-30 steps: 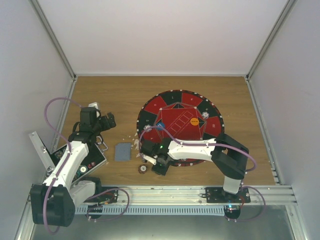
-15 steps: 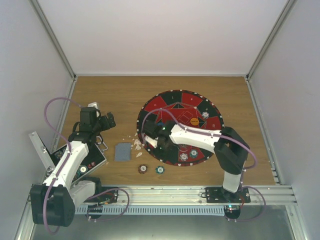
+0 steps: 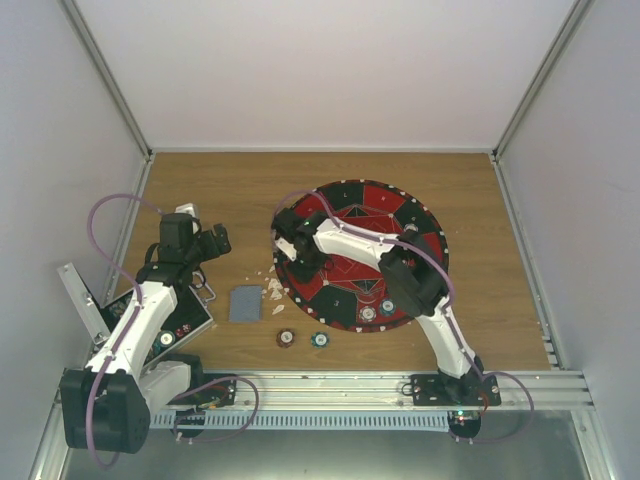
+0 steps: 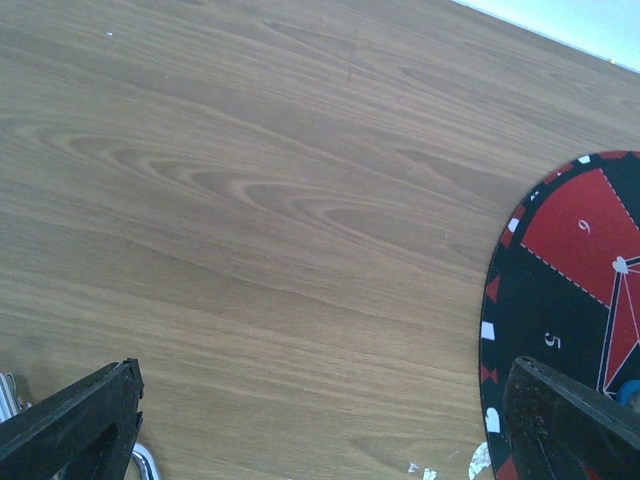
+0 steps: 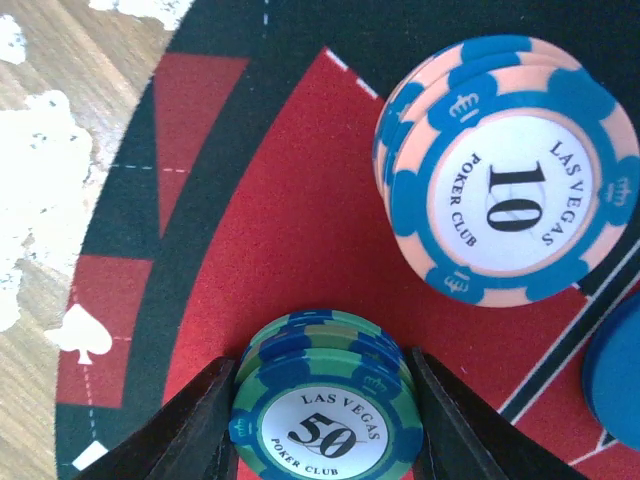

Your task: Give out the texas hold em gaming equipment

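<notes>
Right gripper (image 5: 320, 375) is part-closed on a short stack of green "50" chips (image 5: 322, 428), one finger against each side of the rims, over the red field at the left edge of the round red-and-black mat (image 5: 270, 220). Whether the stack is resting on the mat or is lifted cannot be told. Left gripper (image 4: 320, 405) is fully spread and empty, over bare wood of the table (image 4: 250, 200) just left of the mat. Risks: the grip bears on the rims only, so a lower chip that the fingers miss could drop out and roll. The pink-and-blue "10" stack (image 5: 505, 170) stands near, and a finger swinging outward on release could knock it over. The stack could also shear if it is released tilted. Count, top view: two single chips on the wood near the front edge, a red one (image 3: 286, 338) and a teal one (image 3: 319, 339); three chip spots showing on the mat, two near its front edge and one at its right; one deck of grey-blue cards (image 3: 244, 302). Wrist view: one blue disc (image 5: 615, 370) at the frame edge. The 50 stack shows at least two layers and the 10 stack about three; exact counts unclear.
</notes>
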### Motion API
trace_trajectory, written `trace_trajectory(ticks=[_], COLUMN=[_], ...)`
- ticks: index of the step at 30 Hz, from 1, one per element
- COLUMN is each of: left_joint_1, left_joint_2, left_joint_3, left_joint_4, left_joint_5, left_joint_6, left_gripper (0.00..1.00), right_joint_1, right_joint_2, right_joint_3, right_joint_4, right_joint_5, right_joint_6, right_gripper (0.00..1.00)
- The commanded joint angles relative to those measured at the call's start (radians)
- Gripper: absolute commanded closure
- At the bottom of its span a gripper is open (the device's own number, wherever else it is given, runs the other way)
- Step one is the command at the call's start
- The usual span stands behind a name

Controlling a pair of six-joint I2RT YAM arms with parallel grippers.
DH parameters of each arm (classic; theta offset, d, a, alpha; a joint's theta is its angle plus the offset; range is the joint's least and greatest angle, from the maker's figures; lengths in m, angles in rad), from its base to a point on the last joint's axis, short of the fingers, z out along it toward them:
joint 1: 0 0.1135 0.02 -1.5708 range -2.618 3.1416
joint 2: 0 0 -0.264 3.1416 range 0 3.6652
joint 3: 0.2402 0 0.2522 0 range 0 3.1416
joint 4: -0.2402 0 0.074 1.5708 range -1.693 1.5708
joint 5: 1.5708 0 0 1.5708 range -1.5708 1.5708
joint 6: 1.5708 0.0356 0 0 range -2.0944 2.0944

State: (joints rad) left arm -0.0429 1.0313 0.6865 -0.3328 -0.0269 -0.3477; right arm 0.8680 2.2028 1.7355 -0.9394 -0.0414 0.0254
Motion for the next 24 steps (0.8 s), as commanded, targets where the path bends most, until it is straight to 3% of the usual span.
trace_trajectory(ticks=[1, 17, 24], left_joint_1=[0.0, 0.0, 0.0], left_joint_2=[-0.009, -0.017, -0.013], left_joint_3=[0.027, 0.018, 0.021], left_joint_4=[0.033, 0.032, 0.032], left_joint_5=[-0.007, -0.015, -0.021], left_joint_6=[0.012, 0.0, 0.001], left_gripper=[0.01, 0.01, 0.01], right_joint_1=[-0.023, -0.051, -0.05], right_joint_2=[0.056, 0.129, 0.111], right_joint_3=[0.071, 0.136, 0.14], right_joint_4=[-0.021, -0.057, -0.064], right_joint_5=[0.016, -0.003, -0.013], right_joint_6=[-0.021, -0.08, -0.077], right_gripper=[0.62, 0.6, 0.47])
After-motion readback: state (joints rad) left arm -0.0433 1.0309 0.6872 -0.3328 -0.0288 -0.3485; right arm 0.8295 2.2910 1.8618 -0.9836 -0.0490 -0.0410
